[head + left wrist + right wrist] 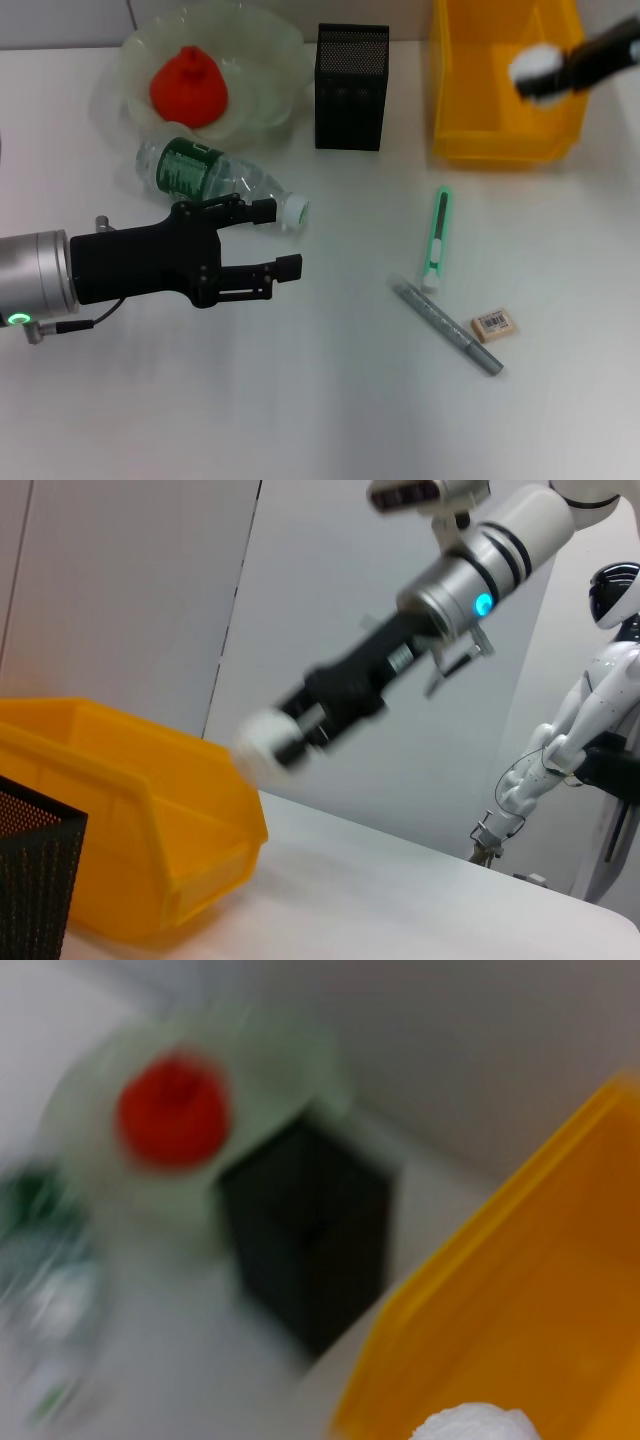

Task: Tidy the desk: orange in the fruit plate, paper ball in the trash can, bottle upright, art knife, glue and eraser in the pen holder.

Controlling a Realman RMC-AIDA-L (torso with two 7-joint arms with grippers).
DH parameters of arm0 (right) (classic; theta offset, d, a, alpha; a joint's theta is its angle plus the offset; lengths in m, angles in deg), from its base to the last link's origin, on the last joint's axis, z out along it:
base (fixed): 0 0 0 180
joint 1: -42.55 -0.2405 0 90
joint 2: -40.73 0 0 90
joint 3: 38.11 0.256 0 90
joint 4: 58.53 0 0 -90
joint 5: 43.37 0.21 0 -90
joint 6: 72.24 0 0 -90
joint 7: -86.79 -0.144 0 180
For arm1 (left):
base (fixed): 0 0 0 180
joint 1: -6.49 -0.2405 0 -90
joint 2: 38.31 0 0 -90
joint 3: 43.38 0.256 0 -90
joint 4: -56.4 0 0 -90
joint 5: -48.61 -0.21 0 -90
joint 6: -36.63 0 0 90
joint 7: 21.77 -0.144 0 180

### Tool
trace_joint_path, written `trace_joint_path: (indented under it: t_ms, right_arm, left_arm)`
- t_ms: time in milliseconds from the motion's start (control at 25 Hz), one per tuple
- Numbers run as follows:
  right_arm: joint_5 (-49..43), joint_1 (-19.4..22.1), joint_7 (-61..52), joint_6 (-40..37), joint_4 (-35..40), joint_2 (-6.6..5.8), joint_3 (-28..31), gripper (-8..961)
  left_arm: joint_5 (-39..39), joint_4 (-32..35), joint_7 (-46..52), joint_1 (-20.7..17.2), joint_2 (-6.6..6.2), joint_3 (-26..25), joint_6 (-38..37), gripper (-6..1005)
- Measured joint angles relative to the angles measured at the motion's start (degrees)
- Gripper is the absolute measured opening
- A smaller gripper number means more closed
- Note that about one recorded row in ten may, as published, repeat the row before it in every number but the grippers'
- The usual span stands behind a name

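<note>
**Inspector A:** Presently, the right gripper (553, 80), a black claw on a silver arm, is above the open yellow plastic bin (500, 150) serving as the trash can. Its fingers are clamped on the crumpled white paper ball (537, 68), which sits at the fingertips, over the bin's interior near its right wall.

**Inspector B:** Confirmed from the left wrist view: the paper ball (262, 742) protrudes from the end of the right gripper (290, 742), raised clear of the bin (150, 810). And the left arm?

**Inspector A:** The left gripper (285, 238), black with its two fingers spread apart and holding nothing, hovers just left of the bin's side of the desk, well apart from the bin. The clear plastic water bottle (215, 178) with a green label lies on its side; its white cap is just beside the upper fingertip, not between the fingers.

**Inspector B:** Remaining items relative to the bin?

**Inspector A:** The black mesh pen holder (351, 87) stands just left of the bin. Farther left, the pale green scalloped fruit plate (260, 60) carries the red fruit (189, 88). In front of the bin lie the green-and-white art knife (437, 236), the grey glue stick (447, 326) and the small tan eraser (494, 325), all flat on the white desk (330, 410).
</note>
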Motion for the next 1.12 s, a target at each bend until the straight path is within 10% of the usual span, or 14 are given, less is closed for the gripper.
trace_joint_path:
  t_ms: [280,640,920,1120]
  right_arm:
    - [2.19,-0.36,0.76,22.09,-8.41,0.28,-1.97,591]
    - [9.69,-0.06,4.14,32.07,-14.32,0.47,-4.0,690]
    - [39.01,8.62,13.83,27.56,-14.14,-1.3,-2.93,806]
    - [63.73,15.18,34.84,6.16,-26.08,-5.31,-0.8,805]
  left_arm:
    - [0.02,-0.07,-0.03,-0.14,0.13,0.0,-0.17,807]
    - [0.02,-0.19,0.01,-0.17,0.25,0.0,-0.41,804]
    - [0.01,0.09,0.01,0.47,0.25,-0.07,-0.68,801]
    - [0.02,0.19,-0.23,1.22,0.25,-0.5,-0.74,799]
